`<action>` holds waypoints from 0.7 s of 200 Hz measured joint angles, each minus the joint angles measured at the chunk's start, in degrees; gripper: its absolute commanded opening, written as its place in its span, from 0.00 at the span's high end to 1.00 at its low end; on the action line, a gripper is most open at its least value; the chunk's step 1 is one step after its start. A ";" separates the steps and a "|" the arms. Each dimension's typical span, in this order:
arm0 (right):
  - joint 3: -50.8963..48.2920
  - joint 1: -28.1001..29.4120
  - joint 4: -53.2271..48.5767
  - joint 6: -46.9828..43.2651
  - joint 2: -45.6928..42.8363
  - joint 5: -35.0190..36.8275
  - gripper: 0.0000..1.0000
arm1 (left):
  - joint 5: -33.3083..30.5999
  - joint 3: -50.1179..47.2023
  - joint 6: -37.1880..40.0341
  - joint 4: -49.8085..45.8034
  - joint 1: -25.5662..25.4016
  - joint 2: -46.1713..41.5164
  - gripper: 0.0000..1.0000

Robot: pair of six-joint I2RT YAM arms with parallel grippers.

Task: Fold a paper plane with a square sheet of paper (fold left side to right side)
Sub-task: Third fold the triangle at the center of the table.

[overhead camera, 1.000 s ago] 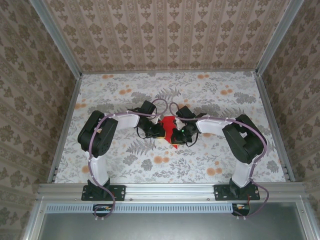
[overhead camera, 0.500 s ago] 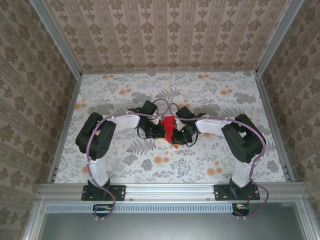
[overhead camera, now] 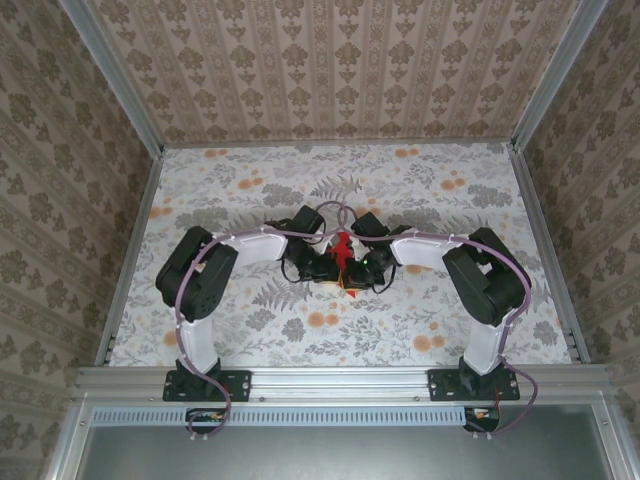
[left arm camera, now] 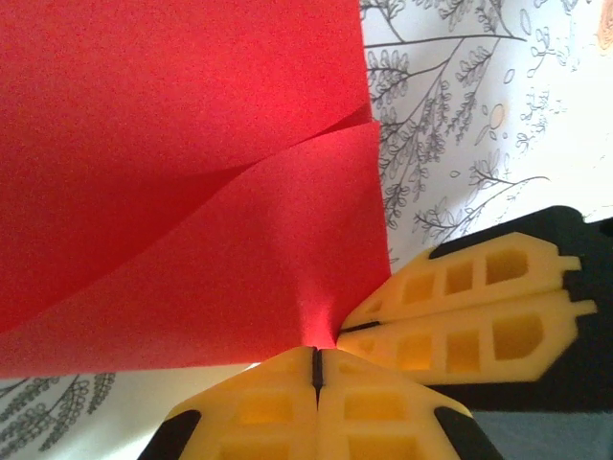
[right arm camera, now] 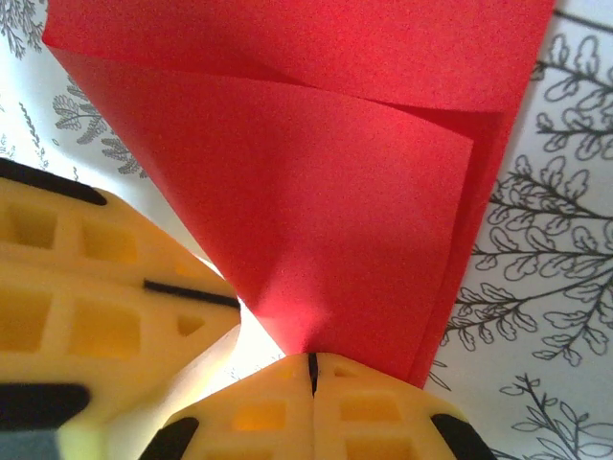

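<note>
The square sheet of paper (overhead camera: 343,248) is bright red and lies folded over with its near end under the two grippers at the table's middle. In the left wrist view the sheet (left arm camera: 192,172) curves over itself in two layers, and my left gripper (left arm camera: 316,359) is shut on its lower edge. Beside it the right gripper's yellow fingers (left arm camera: 460,316) are pressed together. In the right wrist view the sheet (right arm camera: 335,182) shows a doubled right edge, and my right gripper (right arm camera: 311,369) is shut on its bottom corner. From above, the left gripper (overhead camera: 334,269) and right gripper (overhead camera: 351,272) nearly touch. The paper is a loose fold, not a paper plane.
The table (overhead camera: 250,200) wears a cloth printed with grey ferns and orange flowers. Patterned walls (overhead camera: 340,70) close the back and both sides, with metal rails along the edges. Both arm elbows (overhead camera: 195,275) reach outwards to left and right.
The left gripper has moved right, up to the right gripper. The red paper, still broad and folded over, is now more hidden by the left gripper.
</note>
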 measured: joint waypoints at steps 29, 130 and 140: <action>0.55 0.00 -0.66 -0.09 0.26 0.02 1.00 | -0.42 0.11 0.04 0.07 0.35 1.29 1.00; 1.03 0.02 -1.70 -1.51 0.48 0.31 1.00 | -1.64 0.90 3.69 -2.10 4.92 1.46 1.00; 1.03 0.02 -1.73 -1.51 0.48 0.31 1.00 | -1.66 0.92 4.42 -2.36 5.68 1.46 1.00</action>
